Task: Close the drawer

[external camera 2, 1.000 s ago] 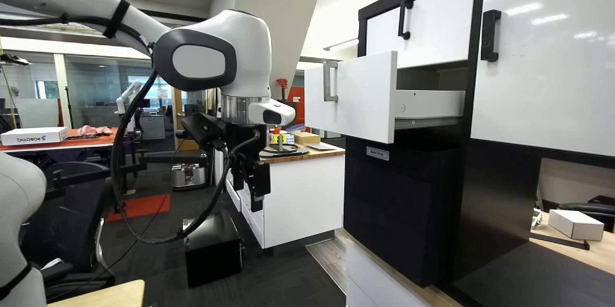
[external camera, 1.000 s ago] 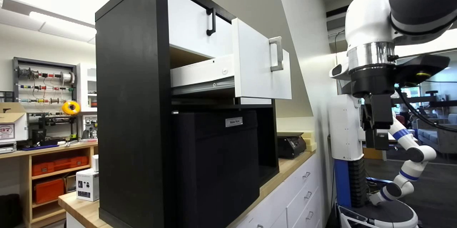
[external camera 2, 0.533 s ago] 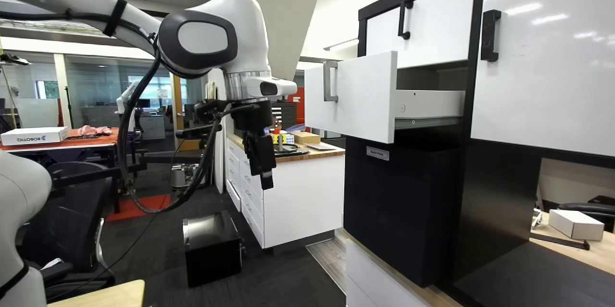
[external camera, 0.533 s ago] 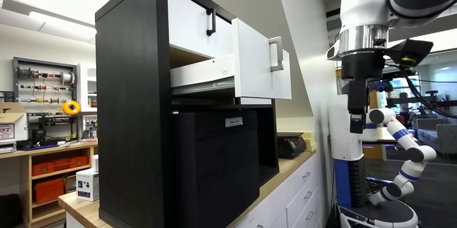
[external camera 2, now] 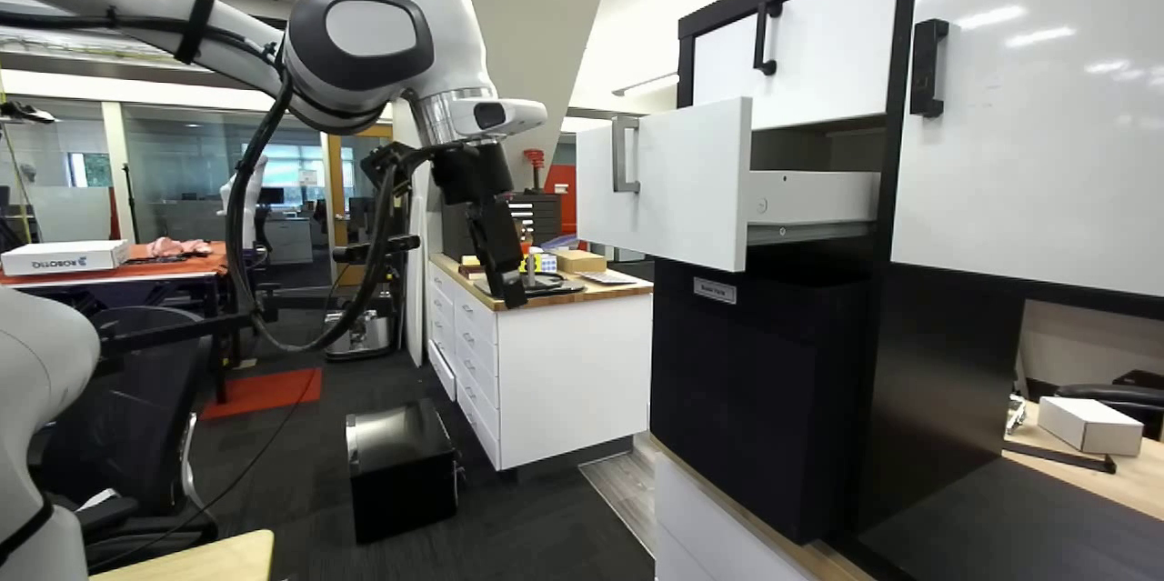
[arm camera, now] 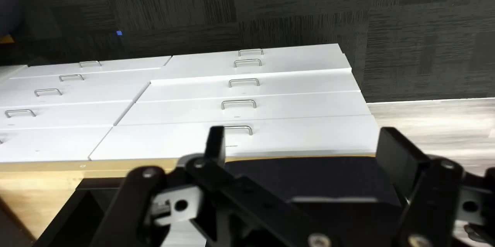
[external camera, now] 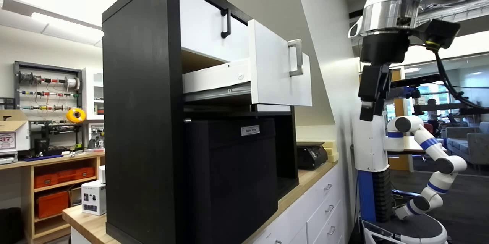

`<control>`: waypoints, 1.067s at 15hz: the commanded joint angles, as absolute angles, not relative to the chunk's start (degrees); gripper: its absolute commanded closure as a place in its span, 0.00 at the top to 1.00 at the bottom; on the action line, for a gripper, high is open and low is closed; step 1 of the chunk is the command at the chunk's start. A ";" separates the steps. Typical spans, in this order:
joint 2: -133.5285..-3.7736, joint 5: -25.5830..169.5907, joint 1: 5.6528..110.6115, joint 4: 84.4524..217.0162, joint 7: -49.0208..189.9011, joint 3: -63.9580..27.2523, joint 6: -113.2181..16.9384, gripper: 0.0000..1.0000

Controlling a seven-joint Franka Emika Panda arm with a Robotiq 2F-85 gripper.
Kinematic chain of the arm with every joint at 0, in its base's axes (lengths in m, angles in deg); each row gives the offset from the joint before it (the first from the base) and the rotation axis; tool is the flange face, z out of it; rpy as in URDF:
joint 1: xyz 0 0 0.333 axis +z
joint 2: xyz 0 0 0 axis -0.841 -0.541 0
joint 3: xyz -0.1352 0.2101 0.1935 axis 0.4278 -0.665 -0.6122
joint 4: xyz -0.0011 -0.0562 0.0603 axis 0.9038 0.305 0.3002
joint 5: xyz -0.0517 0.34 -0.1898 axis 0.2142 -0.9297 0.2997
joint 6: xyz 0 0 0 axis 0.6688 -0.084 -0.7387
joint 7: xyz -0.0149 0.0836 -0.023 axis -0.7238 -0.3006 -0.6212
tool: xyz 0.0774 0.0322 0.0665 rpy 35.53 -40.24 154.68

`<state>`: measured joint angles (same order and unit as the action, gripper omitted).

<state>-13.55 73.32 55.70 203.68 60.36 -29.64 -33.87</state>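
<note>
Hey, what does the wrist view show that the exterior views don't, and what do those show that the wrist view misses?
Only the wrist view looks into the gap between the fingers of the gripper, which stands open.
Only the exterior views show the drawer standing pulled out, its handle and the top drawer.
Shared by all: the gripper, the black panel and the white counter drawers.

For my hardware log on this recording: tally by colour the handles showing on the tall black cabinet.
Black: 2 (upper-drawer handle, large-panel handle)
Silver: 1 (silver handle on the open drawer)
Total: 3
</note>
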 commanded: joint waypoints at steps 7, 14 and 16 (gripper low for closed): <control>-8.09 77.68 54.71 203.17 61.68 -29.07 -42.42 1.00; -9.94 77.37 54.53 201.28 64.64 -27.21 -51.36 1.00; -10.98 77.37 54.37 200.51 66.05 -26.75 -53.45 1.00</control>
